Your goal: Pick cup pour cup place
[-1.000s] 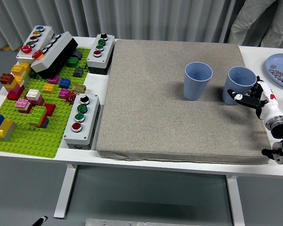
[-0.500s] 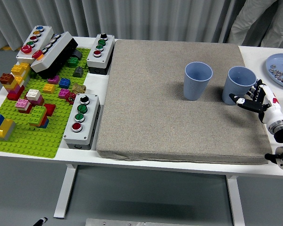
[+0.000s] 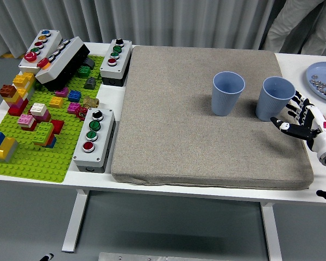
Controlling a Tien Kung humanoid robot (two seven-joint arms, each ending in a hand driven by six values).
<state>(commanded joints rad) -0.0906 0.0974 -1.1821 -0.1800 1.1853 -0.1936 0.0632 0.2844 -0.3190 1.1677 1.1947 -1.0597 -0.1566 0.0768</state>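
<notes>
Two light blue cups stand upright on the grey mat [image 3: 190, 119]: one cup [image 3: 227, 93] near the middle right, the other cup [image 3: 275, 98] to its right. My right hand [image 3: 296, 119] is just right of and slightly nearer than the right cup, fingers spread, holding nothing, a small gap from the cup's side. What the cups contain is not visible. My left hand is out of view.
A green brick baseplate [image 3: 27, 155] with several loose bricks fills the left side. Button boxes [image 3: 95, 138] stand along the mat's left edge and at the back left. A blue plate [image 3: 320, 79] sits at the far right. A person stands behind the table at the top right.
My right hand has drawn back from the right cup, moving right and toward the near edge, and its fingers have opened wider. Both cups stayed put.
</notes>
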